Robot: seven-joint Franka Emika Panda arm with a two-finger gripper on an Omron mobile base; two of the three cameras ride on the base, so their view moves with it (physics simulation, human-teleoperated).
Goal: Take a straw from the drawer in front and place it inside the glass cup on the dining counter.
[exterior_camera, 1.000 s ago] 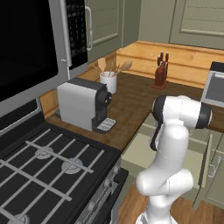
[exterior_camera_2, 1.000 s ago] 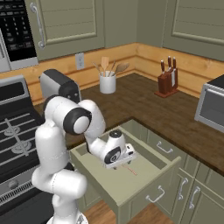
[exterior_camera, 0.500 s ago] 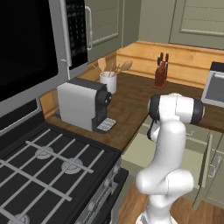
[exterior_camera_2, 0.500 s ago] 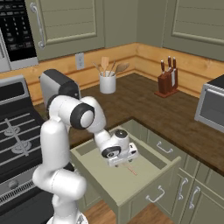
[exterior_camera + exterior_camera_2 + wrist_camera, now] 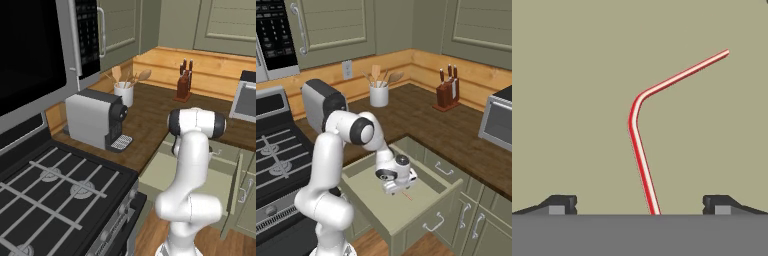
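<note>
The drawer (image 5: 425,214) stands pulled out, its pale beige floor (image 5: 161,171) bare. A thin red-and-white straw (image 5: 636,131) with a bend lies flat on that floor, and shows as a small red line (image 5: 407,196) beside the hand. My gripper (image 5: 397,187) hangs low inside the drawer, pointing down, just above the straw. In the hand view my gripper (image 5: 639,206) is open; the straw's lower end runs down between the two fingertips (image 5: 560,204), touching neither. The glass cup and the dining counter are out of view.
Drawer walls surround the hand on all sides. On the worktop behind stand a coffee machine (image 5: 321,103), a white utensil holder (image 5: 378,93) and a knife block (image 5: 447,91). A stove (image 5: 47,192) is to the left, a steel appliance (image 5: 499,121) to the right.
The hand has shifted slightly right over the drawer and sunk closer to its floor, toward the straw. The jaws stayed wide apart.
</note>
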